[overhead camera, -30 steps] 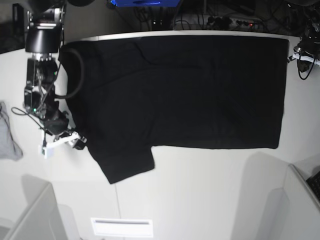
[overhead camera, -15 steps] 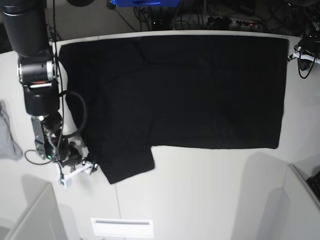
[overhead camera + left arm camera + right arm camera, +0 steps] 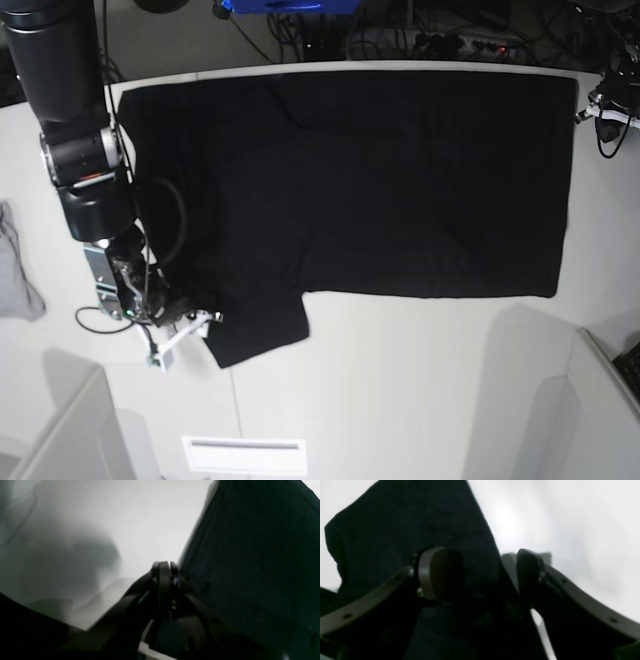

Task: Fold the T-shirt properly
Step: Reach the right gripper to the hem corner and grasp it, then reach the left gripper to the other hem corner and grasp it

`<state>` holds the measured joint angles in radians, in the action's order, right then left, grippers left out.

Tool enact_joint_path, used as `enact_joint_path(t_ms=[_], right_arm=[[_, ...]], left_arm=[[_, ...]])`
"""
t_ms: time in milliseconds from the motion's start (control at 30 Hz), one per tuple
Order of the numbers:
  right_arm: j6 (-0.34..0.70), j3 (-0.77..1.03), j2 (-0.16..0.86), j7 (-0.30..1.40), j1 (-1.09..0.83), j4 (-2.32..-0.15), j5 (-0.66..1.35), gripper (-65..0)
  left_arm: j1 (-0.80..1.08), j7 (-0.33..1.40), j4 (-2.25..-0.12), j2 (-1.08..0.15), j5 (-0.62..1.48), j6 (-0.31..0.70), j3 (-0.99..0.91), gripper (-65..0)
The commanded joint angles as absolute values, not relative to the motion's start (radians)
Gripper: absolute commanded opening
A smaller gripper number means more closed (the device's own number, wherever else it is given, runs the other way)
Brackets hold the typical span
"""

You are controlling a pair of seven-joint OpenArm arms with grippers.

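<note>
The T-shirt (image 3: pixel 360 180) lies flat on the white table (image 3: pixel 400 400), print hidden. The right gripper (image 3: pixel 490 577), jaws apart, straddles the near sleeve's edge, seemingly ready to pinch it for folding. The left gripper (image 3: pixel 163 580), jaws together and empty, waits beside the hem.

The T-shirt (image 3: pixel 400 180) is black cloth with a matt, light-absorbing surface; the right wrist view shows a fine woven grain in the fabric lying between and beyond the fingers (image 3: pixel 440 572). These fingers are dark plastic with a smooth, slightly satin face and a paler grey edge. The left gripper (image 3: pixel 163 580) is black, smooth plastic with a faint sheen. The table (image 3: pixel 400 380) is white, smooth and matt. A small grey cloth (image 3: pixel 15 275) looks soft and matt.
</note>
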<state>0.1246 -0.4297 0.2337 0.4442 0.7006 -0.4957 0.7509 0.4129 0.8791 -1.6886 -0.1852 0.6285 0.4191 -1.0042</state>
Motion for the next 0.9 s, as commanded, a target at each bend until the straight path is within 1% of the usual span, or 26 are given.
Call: enact_joint_path(t_ms=[0, 67, 167, 267, 300, 367, 400, 467, 500, 567, 700, 767, 867], right_arm=[[0.13, -0.43, 0.231, 0.463, 0.725, -0.503, 0.754, -29.6], [0.13, -0.43, 0.231, 0.461, 0.725, -0.501, 0.754, -36.5], [0.128, -0.427, 0.231, 0.461, 0.725, -0.501, 0.754, -48.6], [0.128, -0.424, 0.231, 0.46, 0.725, -0.495, 0.754, -64.2], [0.125, -0.424, 0.231, 0.46, 0.725, -0.493, 0.754, -65.0], [0.125, -0.423, 0.231, 0.452, 0.725, -0.493, 0.754, -65.0], [0.125, -0.423, 0.231, 0.446, 0.725, -0.493, 0.754, -65.0], [0.125, -0.423, 0.232, 0.44, 0.725, -0.493, 0.754, -65.0], [0.125, -0.424, 0.232, 0.44, 0.725, -0.493, 0.754, -65.0], [0.125, -0.424, 0.231, 0.441, 0.725, -0.493, 0.754, -65.0], [0.125, -0.424, 0.229, 0.443, 0.725, -0.495, 0.754, -65.0], [0.125, -0.424, 0.228, 0.443, 0.725, -0.499, 0.754, -65.0], [0.125, -0.424, 0.228, 0.444, 0.725, -0.499, 0.756, -65.0]], left_arm=[[0.415, 0.86, -1.701, -0.2, 0.638, 0.421, -1.01, -65.0], [0.415, 0.86, -1.701, -0.2, 0.638, 0.421, -1.01, -65.0], [0.415, 0.863, -1.701, -0.217, 0.638, 0.421, -1.007, -65.0], [0.417, 0.863, -1.709, -0.232, 0.639, 0.421, -1.004, -65.0], [0.415, 0.863, -1.71, -0.237, 0.639, 0.421, -1.007, -65.0], [0.409, 0.862, -1.707, -0.26, 0.641, 0.421, -1.004, -46.1], [0.397, 0.862, -1.704, -0.269, 0.641, 0.421, -1.003, -38.2], [0.34, 0.863, -1.681, -0.283, 0.636, 0.421, -1.003, -24.0], [0.312, 0.863, -1.659, -0.302, 0.636, 0.42, -1.001, -19.3], [0.251, 0.863, -1.61, -0.341, 0.636, 0.417, -0.963, -15.5], [0.101, 0.863, -1.457, -0.449, 0.636, 0.414, -0.803, -15.6], [0.007, 0.863, -1.365, -0.479, 0.619, 0.414, -0.74, -15.6], [-0.139, 0.858, -1.222, -0.49, 0.487, 0.414, -0.651, -15.6]])
